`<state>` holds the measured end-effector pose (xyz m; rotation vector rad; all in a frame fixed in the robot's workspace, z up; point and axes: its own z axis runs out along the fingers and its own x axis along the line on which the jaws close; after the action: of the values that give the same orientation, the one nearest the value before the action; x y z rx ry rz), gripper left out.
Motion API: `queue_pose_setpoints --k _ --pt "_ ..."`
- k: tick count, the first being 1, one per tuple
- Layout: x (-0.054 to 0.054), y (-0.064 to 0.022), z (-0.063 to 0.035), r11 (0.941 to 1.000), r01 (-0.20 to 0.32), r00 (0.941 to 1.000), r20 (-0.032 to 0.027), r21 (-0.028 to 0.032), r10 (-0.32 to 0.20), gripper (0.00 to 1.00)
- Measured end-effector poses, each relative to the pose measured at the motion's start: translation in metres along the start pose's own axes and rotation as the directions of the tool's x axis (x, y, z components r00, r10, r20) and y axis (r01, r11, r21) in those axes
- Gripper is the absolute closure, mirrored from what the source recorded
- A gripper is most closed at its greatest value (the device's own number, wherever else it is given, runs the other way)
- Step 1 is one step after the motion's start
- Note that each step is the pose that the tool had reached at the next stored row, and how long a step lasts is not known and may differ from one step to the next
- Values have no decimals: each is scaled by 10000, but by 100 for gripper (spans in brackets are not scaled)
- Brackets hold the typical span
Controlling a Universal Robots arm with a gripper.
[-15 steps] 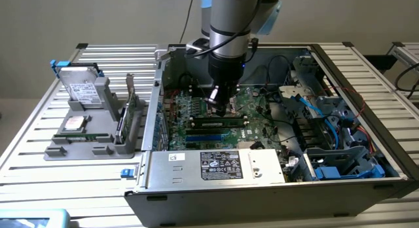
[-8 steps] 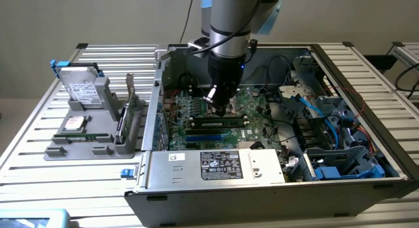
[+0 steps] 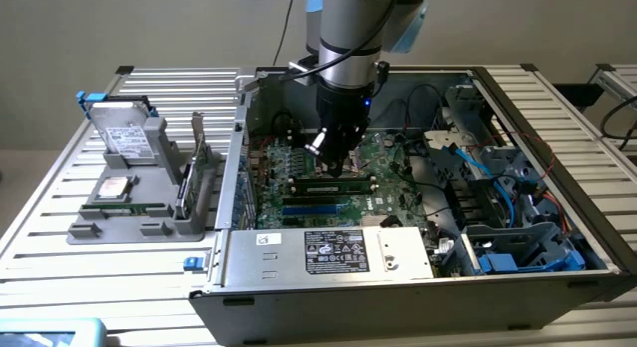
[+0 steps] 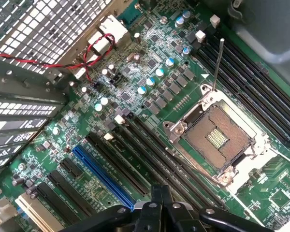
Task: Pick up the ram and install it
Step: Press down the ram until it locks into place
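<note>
exterior view: the gripper [image 3: 336, 162] hangs low inside the open computer case [image 3: 418, 287], just above the motherboard [image 3: 298, 179]. the ram [image 3: 333, 188] lies in a black slot right beneath it, on edge — probably seated or close to it, which would explain why the fingers are drawn together with nothing between them. the stick's long axis runs across the board from the exterior view's left to its right, parallel to the blue slot [image 3: 316, 210] beside it.

wrist view: the closed fingertips [image 4: 160, 205] sit over the row of black slots [image 4: 150, 159] near the cpu socket [image 4: 216, 139] — the camera looks straight down at the board, as suits pressing along a slot.
</note>
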<state>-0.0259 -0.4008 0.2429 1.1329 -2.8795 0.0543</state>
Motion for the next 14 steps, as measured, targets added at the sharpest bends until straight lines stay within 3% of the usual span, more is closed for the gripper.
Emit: queue_pose_setpoints --k 7,14 --pt "0 0 0 9961 -885 9961 -5 -40 885 89" --pt "0 0 1 9845 -1750 9846 -7 -74 1750 89"
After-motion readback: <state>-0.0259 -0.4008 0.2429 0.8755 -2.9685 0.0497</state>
